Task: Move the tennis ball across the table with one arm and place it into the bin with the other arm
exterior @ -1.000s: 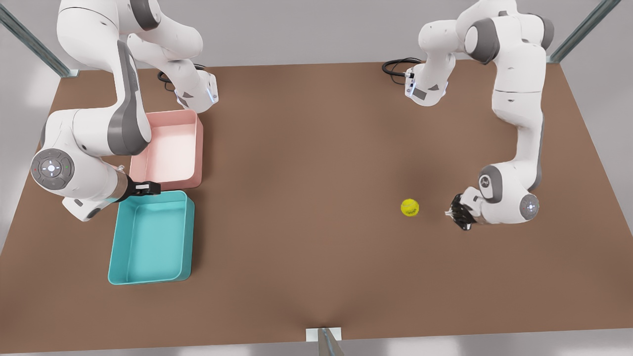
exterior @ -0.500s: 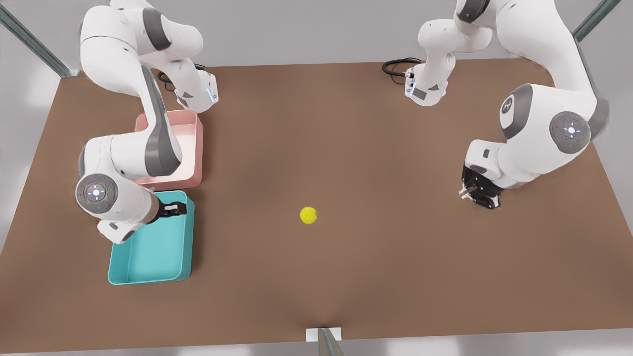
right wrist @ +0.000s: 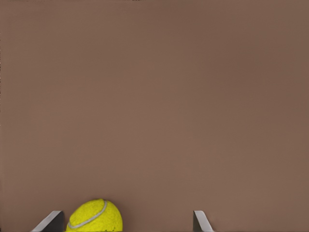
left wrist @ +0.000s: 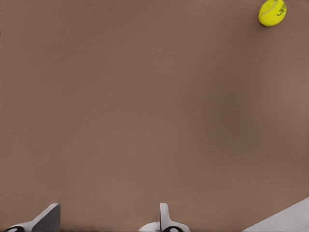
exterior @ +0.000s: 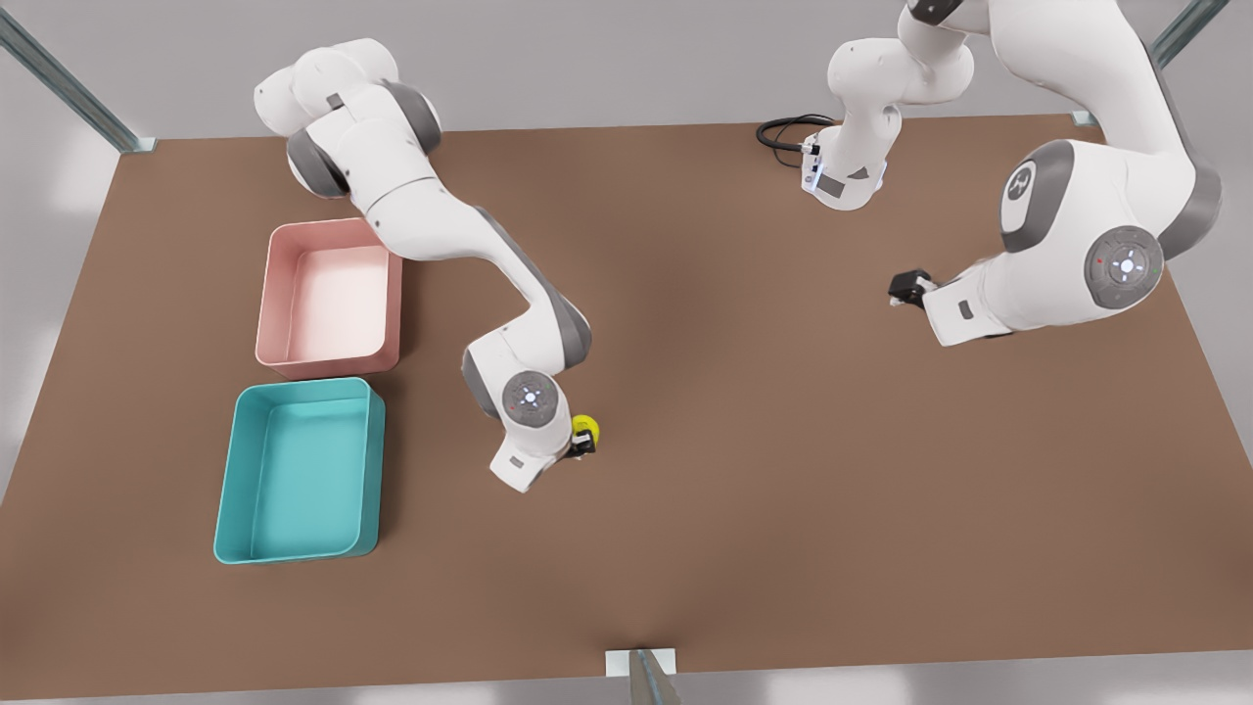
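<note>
Your right gripper (exterior: 584,446) is down at mid-table with its fingers (right wrist: 52,221) spread wide, and the tennis ball (exterior: 585,427) sits on the table (exterior: 744,470) between them, close to one finger, not pinched. You've got the teal bin (exterior: 232,490) and pink bin (exterior: 279,364) well apart from it, toward the front view's left. Your left gripper (exterior: 905,287) hangs far off at the front view's right, fingers (left wrist: 47,220) spread, nothing in them

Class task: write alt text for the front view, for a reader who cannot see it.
The right gripper reaches the small yellow-green tennis ball mid-way across the flat brown table. An empty pink bin and teal bin sit at the front view's left; the left gripper waits far off.
</note>
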`<state>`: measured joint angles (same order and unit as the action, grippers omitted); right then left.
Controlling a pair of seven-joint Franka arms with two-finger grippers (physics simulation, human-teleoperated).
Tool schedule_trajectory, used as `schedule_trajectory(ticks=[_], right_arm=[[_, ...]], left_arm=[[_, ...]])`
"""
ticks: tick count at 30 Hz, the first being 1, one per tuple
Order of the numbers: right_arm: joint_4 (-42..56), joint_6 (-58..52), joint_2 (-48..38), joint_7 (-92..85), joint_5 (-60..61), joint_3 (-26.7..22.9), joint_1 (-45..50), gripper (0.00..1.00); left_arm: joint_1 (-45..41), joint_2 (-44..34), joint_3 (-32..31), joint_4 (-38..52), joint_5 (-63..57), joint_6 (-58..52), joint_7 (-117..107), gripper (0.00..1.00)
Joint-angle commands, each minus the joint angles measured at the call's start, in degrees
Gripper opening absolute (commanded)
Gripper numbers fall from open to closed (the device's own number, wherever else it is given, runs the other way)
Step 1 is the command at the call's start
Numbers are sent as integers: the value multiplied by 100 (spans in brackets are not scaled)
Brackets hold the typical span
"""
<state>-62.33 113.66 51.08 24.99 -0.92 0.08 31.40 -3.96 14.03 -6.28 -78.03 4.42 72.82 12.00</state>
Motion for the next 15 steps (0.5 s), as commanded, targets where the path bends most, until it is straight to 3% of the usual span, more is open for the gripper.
schedule_trajectory(ticks=[1,6,8,11,15], right_arm=[[28,912,139,2458,198,53,6,100],[-43,1272,315,2449,224,89,173,100],[-227,1264,245,2414,180,80,165,100],[-957,1184,-177,1878,171,98,24,100],[-1194,1184,-239,1834,154,177,120,100]], left_arm=[[-8,-23,-14,-98,59,92,-3556,100],[-96,187,-49,157,155,328,-3609,100],[-34,100,-207,-300,-135,1094,-3539,100],[-17,38,-304,-467,-205,1059,-3494,100],[54,38,-304,-599,-196,1059,-3486,100]])
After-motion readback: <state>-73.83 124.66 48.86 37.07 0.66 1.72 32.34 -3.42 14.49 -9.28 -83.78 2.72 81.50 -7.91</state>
